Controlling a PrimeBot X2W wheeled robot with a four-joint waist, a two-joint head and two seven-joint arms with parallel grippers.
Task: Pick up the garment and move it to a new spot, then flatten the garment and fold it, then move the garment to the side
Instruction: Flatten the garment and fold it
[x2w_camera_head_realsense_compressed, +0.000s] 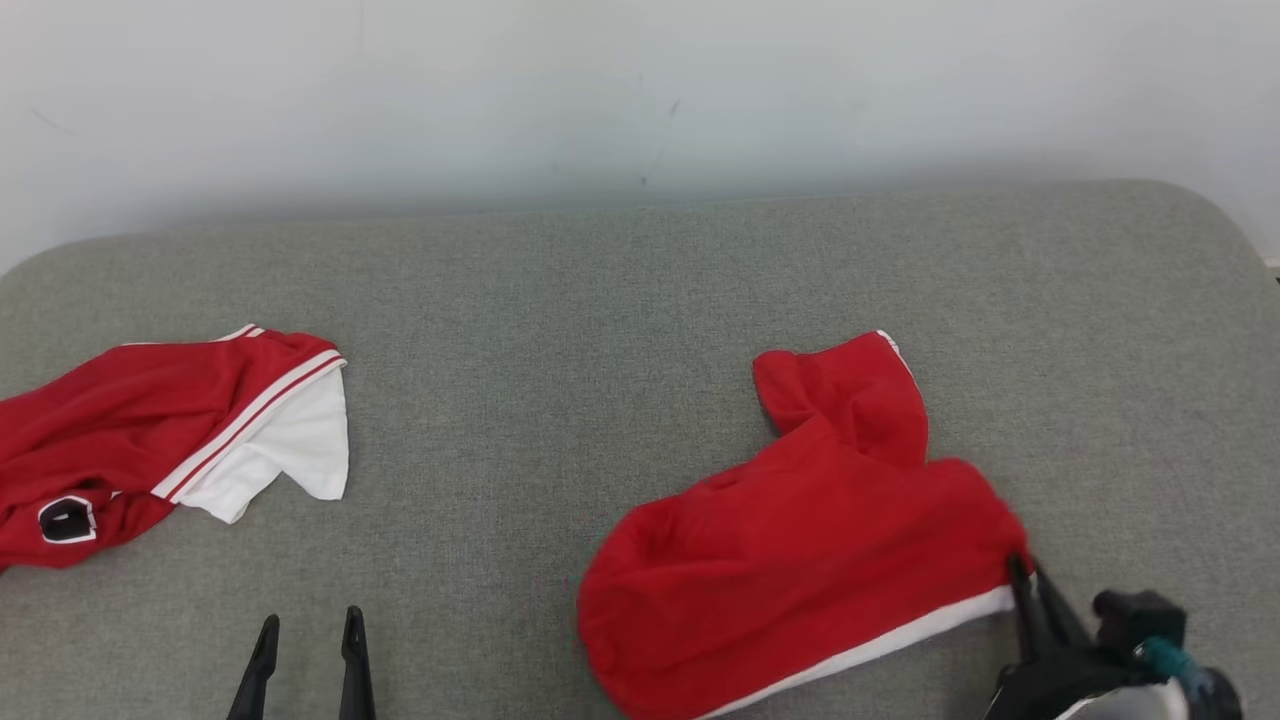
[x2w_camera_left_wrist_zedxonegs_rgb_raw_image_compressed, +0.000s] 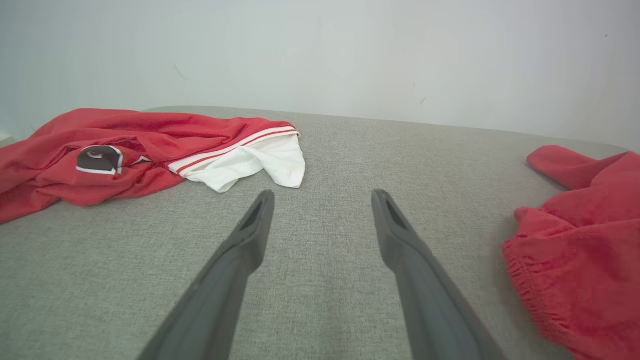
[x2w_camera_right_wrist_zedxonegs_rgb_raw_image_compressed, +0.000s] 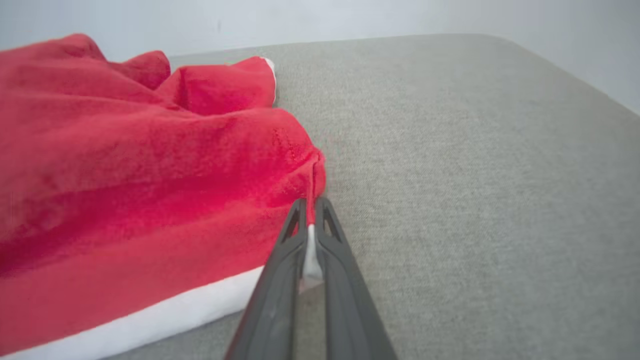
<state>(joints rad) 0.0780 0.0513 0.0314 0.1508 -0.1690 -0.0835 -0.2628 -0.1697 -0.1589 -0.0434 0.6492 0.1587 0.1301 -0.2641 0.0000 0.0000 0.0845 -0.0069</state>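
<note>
A bare, lab-like room: a grey cloth-covered table (x2w_camera_head_realsense_compressed: 640, 300) against a plain white wall (x2w_camera_head_realsense_compressed: 640, 90).

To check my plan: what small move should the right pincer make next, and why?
Probably lift the right pincer a little: its jaws are shut on a corner of the red garment, which lies crumpled on the grey surface; the left pincer is open, apart.

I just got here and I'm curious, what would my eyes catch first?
The bright red cloth with a white band, on the right of the grey pad, jumps out, its corner pinched between the right fingers. Another red and white cloth lies crumpled at the left, and the left fingers stand open over bare pad.
</note>
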